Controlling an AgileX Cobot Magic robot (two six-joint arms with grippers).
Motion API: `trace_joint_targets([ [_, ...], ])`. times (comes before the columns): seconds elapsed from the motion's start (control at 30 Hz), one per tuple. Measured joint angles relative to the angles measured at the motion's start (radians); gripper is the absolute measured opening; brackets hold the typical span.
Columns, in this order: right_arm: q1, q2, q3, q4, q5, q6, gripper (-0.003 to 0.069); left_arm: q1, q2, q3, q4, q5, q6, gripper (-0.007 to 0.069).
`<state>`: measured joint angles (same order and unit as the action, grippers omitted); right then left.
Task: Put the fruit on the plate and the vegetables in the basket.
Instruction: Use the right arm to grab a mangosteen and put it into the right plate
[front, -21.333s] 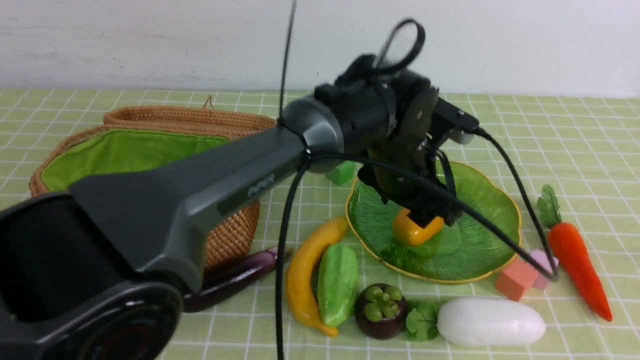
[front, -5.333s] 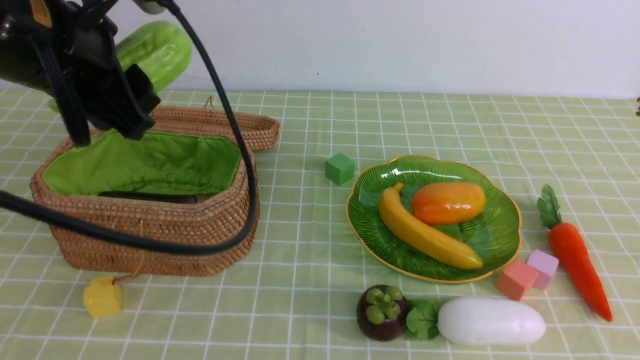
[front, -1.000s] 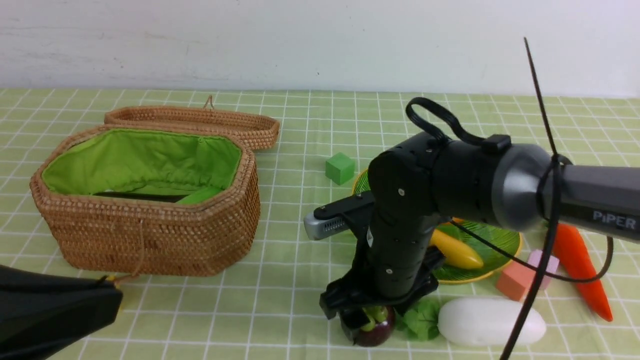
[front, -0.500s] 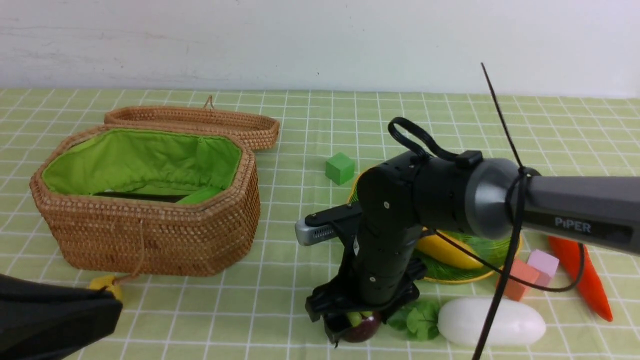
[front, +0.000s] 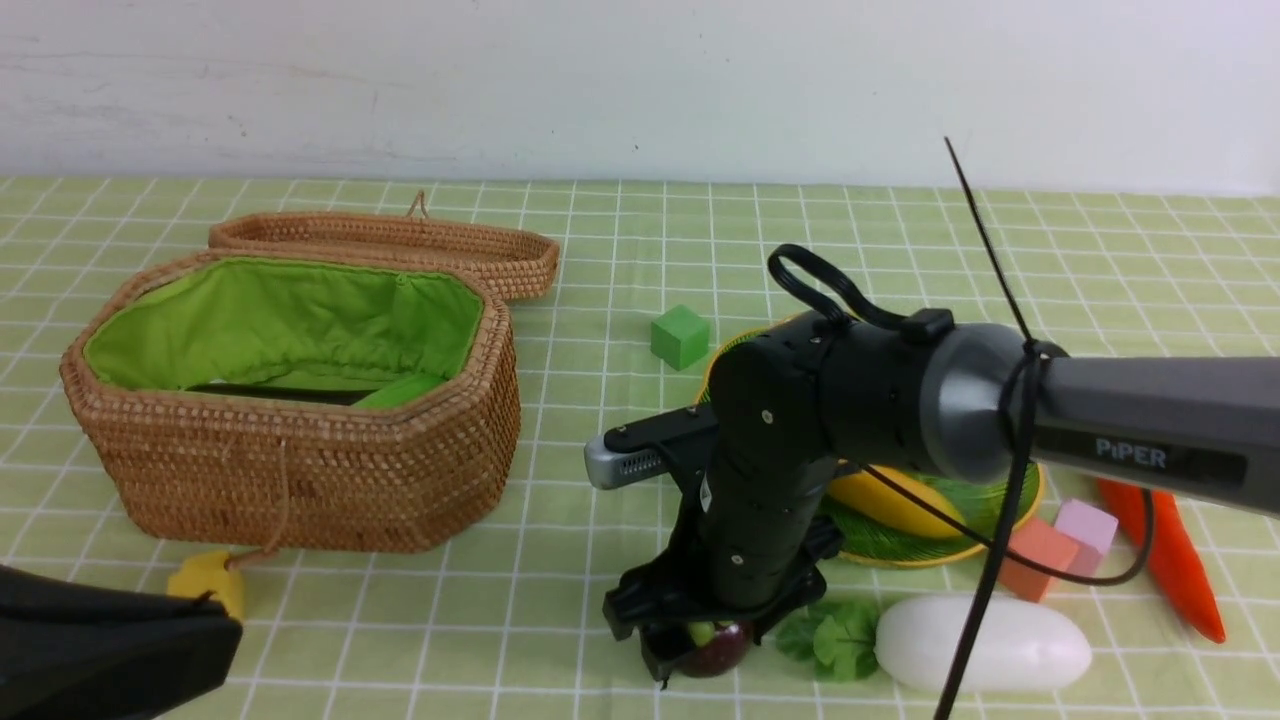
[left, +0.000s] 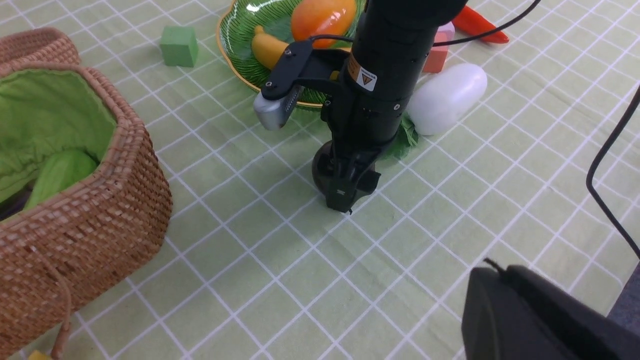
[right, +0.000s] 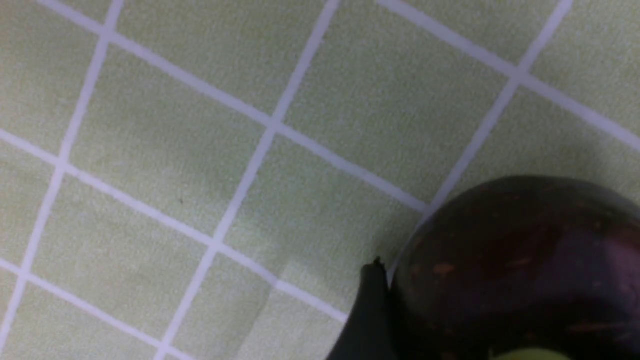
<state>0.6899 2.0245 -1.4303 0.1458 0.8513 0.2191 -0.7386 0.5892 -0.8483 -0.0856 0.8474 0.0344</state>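
Observation:
My right gripper (front: 700, 650) points straight down and stands open astride the dark purple mangosteen (front: 718, 648), which rests on the cloth. One finger (right: 370, 310) lies against the mangosteen (right: 520, 270); the other finger is hidden. The banana (front: 890, 500) and the mango (left: 322, 15) lie on the green plate (left: 235, 30), partly behind the right arm. The white radish (front: 980, 645) and the carrot (front: 1170, 570) lie on the cloth at the right. The pale green gourd (left: 57, 172) is in the wicker basket (front: 300, 470). My left gripper (left: 492, 270) is shut and empty, raised at the near left.
The basket's lid (front: 400, 245) lies open behind it. A green cube (front: 680, 336) sits beside the plate; a salmon cube (front: 1030, 560) and a pink cube (front: 1088, 525) sit between plate and carrot. A yellow thing (front: 205, 580) lies at the basket's front.
My right gripper has sunk lower and drifted left around the mangosteen, which has shifted a little left with it. The left arm has risen and drawn back.

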Motion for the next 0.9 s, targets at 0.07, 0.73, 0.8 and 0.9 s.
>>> trace_joint_targets([
  [0.07, 0.0, 0.0, 0.0, 0.0, -0.001, 0.0, 0.0583, 0.0, 0.0, 0.0, 0.0, 0.002, 0.0, -0.0013],
  [0.73, 0.0, 0.001, 0.0, 0.0, -0.003, 0.0, 0.0577, 0.0, 0.0, 0.0, -0.008, 0.042, 0.0, -0.0013],
  [0.8, 0.0, 0.001, 0.0, 0.0, -0.003, 0.0, 0.0577, 0.0, 0.0, 0.0, -0.008, 0.043, 0.0, -0.0013],
  [0.9, 0.0, 0.001, 0.0, 0.0, -0.003, 0.0, 0.0577, 0.0, 0.0, 0.0, -0.01, 0.046, 0.0, -0.0013],
])
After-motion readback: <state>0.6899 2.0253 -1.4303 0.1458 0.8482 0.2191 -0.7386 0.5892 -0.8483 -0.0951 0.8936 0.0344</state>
